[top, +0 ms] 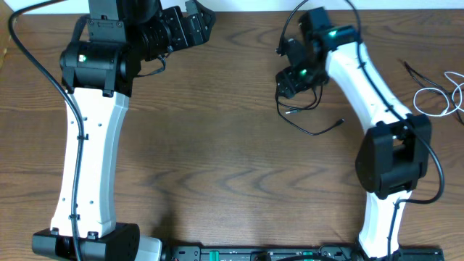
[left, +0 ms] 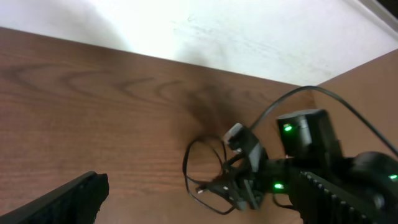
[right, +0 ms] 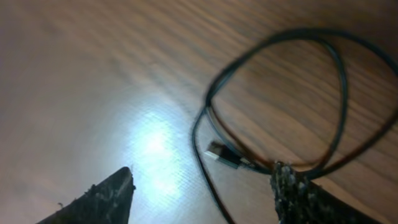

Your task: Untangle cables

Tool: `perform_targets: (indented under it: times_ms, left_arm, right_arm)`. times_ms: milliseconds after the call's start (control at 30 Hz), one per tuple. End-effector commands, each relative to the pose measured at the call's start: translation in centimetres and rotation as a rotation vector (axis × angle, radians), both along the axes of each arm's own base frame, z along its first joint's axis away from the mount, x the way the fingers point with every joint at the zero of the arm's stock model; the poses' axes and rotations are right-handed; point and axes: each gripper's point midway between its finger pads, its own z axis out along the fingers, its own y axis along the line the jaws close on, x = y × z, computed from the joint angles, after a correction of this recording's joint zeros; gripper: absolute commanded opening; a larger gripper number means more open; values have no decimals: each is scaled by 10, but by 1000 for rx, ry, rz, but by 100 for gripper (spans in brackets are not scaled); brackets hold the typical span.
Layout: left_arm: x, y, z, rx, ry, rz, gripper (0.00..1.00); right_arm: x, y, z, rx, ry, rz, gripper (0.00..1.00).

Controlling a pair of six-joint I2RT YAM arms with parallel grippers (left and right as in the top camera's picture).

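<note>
Grasp step on hand, judging by the pose: right gripper (right: 204,173) low over the black cable (right: 305,32), jaws apart, nothing clamped. One fingertip (right: 297,194) touching or just above or beside the black cable close to its plug (right: 219,154); cannot tell which. Past the plug, one open loop of the black cable lying flat on the table (top: 217,145). Well to the right of the black cable, near the table edge: the white cable (top: 433,90), apart from it, no crossing visible. Far to the left of the black cable: left gripper (top: 194,25), jaws wide, holding nothing. Next, probably: shift sideways to bring the strand between both fingers, pinch near the plug, draw that end out through the loop. Calls for a low, centred close; thin cord, likely to slide off a fingertip.
</note>
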Motion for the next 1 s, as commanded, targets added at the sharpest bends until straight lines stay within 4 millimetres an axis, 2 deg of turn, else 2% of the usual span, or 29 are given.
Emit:
perform_targets:
  times_ms: [0,167,300,467,600,833,967]
  left_arm:
    - [-3,3,2,22,-13,-3,97]
    - [-6,3,-2,25,9,-3,97]
    - [-6,3,-2,25,12,-3,97]
    - [-6,3,-2,25,12,-3,97]
    - [-6,3,-2,25,12,-3,97]
    - [-6,3,-2,25,12,-3,97]
    - [-6,3,-2,25,13,-3,97]
  right_arm:
    - [0,-19,-19,-172,-19,-178,65]
    - [-5,-14,-41,-177,-10,-260,59]
    - [-9,-15,-54,-173,0,-275,59]
    - [-16,6,-70,-84,-10,-46,61]
    - [-15,12,-81,-65,-42,1,60]
    - [1,16,-90,-49,-138,-2,49]
    - [1,13,-98,-69,-157,-19,41]
